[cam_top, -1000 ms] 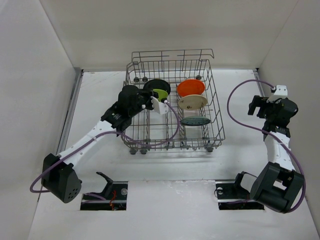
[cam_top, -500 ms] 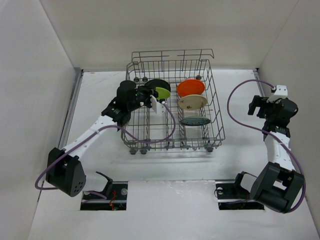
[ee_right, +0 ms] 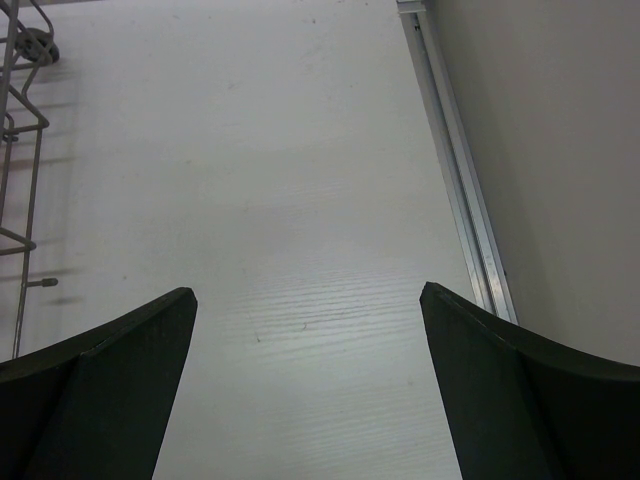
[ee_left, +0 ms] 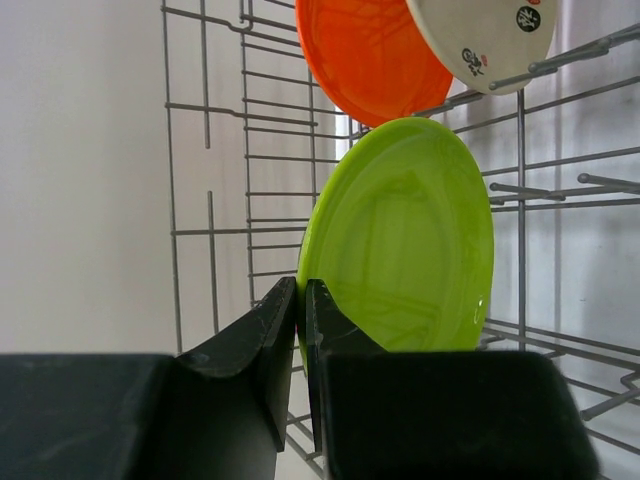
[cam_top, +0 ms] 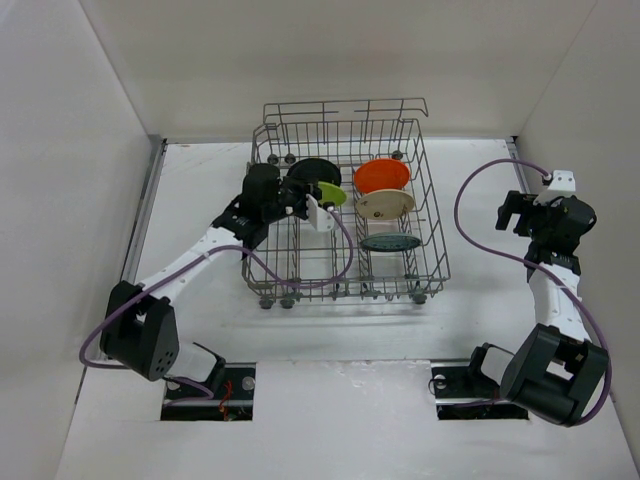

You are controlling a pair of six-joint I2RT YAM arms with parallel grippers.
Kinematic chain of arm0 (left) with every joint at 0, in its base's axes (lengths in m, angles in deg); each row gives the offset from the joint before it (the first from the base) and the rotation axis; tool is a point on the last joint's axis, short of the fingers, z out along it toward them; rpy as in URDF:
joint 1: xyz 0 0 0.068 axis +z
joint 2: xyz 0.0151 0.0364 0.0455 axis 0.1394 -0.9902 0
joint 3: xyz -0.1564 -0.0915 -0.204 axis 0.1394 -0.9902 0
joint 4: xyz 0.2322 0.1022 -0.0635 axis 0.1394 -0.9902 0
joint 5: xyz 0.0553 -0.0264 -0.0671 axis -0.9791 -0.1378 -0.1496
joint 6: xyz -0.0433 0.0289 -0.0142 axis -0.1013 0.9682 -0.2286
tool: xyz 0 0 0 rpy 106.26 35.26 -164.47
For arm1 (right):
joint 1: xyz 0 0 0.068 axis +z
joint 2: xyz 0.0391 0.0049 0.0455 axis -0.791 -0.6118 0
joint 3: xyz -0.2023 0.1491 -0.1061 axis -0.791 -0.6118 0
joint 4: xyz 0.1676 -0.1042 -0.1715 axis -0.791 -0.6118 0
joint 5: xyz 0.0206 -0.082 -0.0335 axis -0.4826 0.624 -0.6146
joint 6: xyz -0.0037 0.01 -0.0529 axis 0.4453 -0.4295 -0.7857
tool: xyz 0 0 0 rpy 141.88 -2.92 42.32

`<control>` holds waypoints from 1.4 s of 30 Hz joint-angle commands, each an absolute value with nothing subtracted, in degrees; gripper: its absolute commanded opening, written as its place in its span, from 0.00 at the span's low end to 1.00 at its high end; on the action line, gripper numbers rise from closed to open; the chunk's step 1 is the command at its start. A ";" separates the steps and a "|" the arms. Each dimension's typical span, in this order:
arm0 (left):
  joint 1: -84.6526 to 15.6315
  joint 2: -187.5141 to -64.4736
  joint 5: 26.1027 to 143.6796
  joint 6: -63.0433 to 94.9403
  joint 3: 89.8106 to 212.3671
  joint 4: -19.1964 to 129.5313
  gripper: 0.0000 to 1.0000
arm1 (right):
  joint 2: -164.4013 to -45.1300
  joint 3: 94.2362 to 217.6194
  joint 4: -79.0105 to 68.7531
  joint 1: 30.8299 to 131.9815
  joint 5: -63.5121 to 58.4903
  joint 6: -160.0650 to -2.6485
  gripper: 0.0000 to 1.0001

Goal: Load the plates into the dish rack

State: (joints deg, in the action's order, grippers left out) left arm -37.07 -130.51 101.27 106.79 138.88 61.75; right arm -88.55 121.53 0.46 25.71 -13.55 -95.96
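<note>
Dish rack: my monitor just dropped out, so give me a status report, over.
Left gripper shut on lime green plate's rim, inside dish rack. Right gripper open, empty. Orange plate, cream plate, teal plate, black plate racked. Nothing blocking.

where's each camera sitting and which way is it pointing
Top external: high behind the bases, looking down on the table and dish rack; left arm and right arm show whole.
Left wrist: at the rack, facing the lime green plate pinched in the left pincer; orange plate and cream plate also show.
Right wrist: right of the rack, facing bare table; the open right pincer frames it.
Shared: top and left wrist both show the lime green plate, orange plate and cream plate.
</note>
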 commanded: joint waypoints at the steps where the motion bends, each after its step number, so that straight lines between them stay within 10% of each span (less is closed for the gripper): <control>1: -36.36 -130.92 103.00 106.28 137.28 66.07 0.06 | -87.58 121.60 4.17 25.16 -13.59 -95.11 1.00; 20: -35.74 -136.72 97.38 102.24 132.62 72.57 0.08 | -88.20 122.04 3.90 25.25 -13.24 -95.11 1.00; 32: -36.97 -133.47 96.14 100.48 128.58 73.02 0.28 | -88.46 122.31 3.55 25.43 -13.33 -95.20 1.00; 42: -42.23 -119.95 87.98 96.26 130.86 61.95 0.66 | -87.93 121.95 3.82 24.46 -15.78 -95.29 1.00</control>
